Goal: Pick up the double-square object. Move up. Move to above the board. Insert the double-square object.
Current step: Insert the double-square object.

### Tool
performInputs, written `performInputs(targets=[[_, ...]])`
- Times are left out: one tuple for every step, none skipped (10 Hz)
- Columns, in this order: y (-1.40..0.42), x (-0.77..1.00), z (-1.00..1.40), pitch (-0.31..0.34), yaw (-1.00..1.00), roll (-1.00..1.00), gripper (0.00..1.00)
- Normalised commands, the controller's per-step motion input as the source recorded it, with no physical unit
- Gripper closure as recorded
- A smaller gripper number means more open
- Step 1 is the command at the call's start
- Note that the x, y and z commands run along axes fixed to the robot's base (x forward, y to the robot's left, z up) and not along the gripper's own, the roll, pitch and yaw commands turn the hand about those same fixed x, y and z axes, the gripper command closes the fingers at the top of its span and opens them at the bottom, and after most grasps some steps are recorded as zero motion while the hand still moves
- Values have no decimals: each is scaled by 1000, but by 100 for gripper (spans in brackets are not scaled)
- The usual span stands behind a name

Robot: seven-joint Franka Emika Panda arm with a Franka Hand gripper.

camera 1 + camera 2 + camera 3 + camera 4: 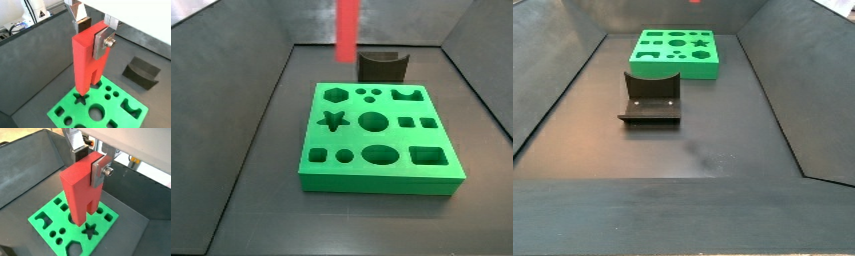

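Observation:
My gripper (92, 32) is shut on the double-square object (85, 60), a tall red piece. It hangs upright from the fingers with its two prongs pointing down. Both wrist views show it; the silver finger plate (100, 170) presses on its upper side. The prong ends hang above the board (65, 102), a bright green slab with many cut-outs, near the star cut-out (90, 230), not touching it. In a side view the red piece (346, 30) hangs high over the board's (378, 180) far edge, and the gripper is out of view there.
The dark grey fixture (382, 65) with a curved top stands on the floor just beyond the board (676, 68). It also shows in a side view (651, 100) and a wrist view (141, 72). Sloping dark walls enclose the floor on all sides.

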Motion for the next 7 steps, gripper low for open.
performInputs(targets=[[-114,1000,-97,0,0,3,100],[-100,1000,-129,0,0,17,100],[-80,1000,-166,0,0,33,100],[-69,1000,-191,0,0,51,100],[-60,1000,-209,0,0,60,100],[-71,1000,-169,0,-63,44,100],[-74,994,-94,0,-160,21,100]])
